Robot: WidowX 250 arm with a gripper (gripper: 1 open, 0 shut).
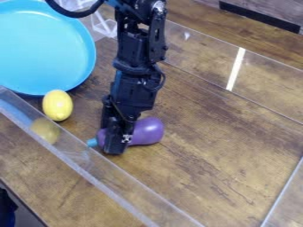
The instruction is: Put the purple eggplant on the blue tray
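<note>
The purple eggplant (148, 132) lies on the wooden table near the middle, its teal stem tip (94, 144) pointing left. My black gripper (115, 142) has come straight down over the eggplant's left end and is shut on it; the fingers hide much of the fruit's stem side. The blue tray (48, 49), a wide round sky-blue dish, sits at the upper left, well away from the eggplant and with nothing on it.
A yellow lemon-like ball (57, 105) rests just below the tray's rim, left of the gripper. A clear plastic wall (83, 168) runs diagonally along the table's near edge. Bare wooden tabletop (225, 133) stretches to the right.
</note>
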